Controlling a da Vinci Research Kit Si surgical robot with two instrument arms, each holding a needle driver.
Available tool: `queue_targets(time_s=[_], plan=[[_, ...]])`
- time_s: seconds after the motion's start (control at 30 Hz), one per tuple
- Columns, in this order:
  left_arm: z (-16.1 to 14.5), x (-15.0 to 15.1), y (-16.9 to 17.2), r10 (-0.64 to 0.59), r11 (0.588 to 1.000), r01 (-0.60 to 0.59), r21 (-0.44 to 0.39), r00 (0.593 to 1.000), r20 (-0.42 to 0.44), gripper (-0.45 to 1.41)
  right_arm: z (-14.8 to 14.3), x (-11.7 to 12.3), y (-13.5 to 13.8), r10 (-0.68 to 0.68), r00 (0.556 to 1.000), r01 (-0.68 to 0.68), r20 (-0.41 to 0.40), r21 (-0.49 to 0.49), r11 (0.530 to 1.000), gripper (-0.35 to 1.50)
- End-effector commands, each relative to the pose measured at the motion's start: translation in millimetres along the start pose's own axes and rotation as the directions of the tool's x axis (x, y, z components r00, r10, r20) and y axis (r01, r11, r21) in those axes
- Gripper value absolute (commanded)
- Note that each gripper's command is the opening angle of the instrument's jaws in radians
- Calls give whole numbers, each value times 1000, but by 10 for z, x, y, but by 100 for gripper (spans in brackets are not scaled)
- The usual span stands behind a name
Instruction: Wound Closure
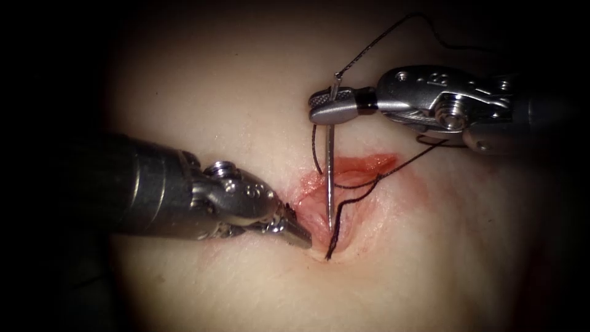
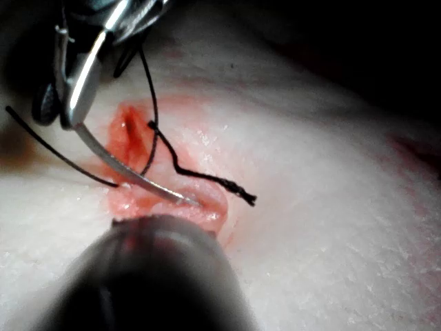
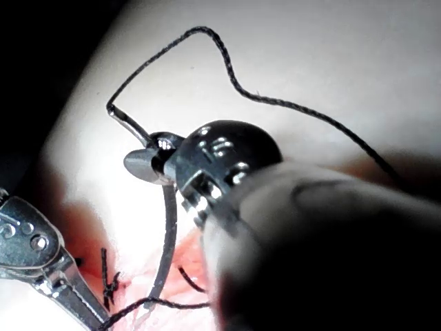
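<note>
The needle point(image 1: 330, 178) stands almost straight up and down in the endoscope view, with its long side running from the right tool point(image 1: 332, 104) down to the cut point(image 1: 344, 197). Its thread end is on top, sticking out just above the jaws, and its sharp tip points down into the open cut. In the left wrist view the needle point(image 2: 131, 169) shows its bend, and its tip touches the pink flesh inside the cut; I cannot tell how deep it goes. The right tool comes in from the right and its jaws are pressed tight together on the needle, near the thread end. In the right wrist view the same tool point(image 3: 148, 164) pinches the needle point(image 3: 167, 241), which hangs down from it toward the cut. The black thread point(image 1: 375, 40) goes up from the top of the needle, curls away above the right tool, and more loops of it lie across the cut and come out at its bottom end. The left tool point(image 1: 300, 232) comes in from the left, and its tip sits against the left edge of the cut, low down. Its jaws look close together, but I cannot tell if they hold the tissue point(image 1: 233, 92) or just press on it. Red fluid point(image 1: 369, 165) stains the tissue around the cut.
</note>
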Motion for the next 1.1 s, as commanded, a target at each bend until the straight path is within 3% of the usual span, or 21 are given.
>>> queue_targets(time_s=[0.03, 0.73, 1.1], plan=[[7, 2, 0, 0, 1000, 0, 0, 1000, 5, -35, 11, 0, 2, -12, 1000, 12, 2, 0, 1000, -35], [15, 3, 10, -2, 999, 2, -36, 1000, 13, -28, 17, -18, -2, -161, 986, 162, 51, -27, 986, -35], [25, 5, 3, -2, 1000, 2, -25, 1000, 12, -28, 21, -24, -12, 18, 996, -19, 82, 9, 1000, -35]])
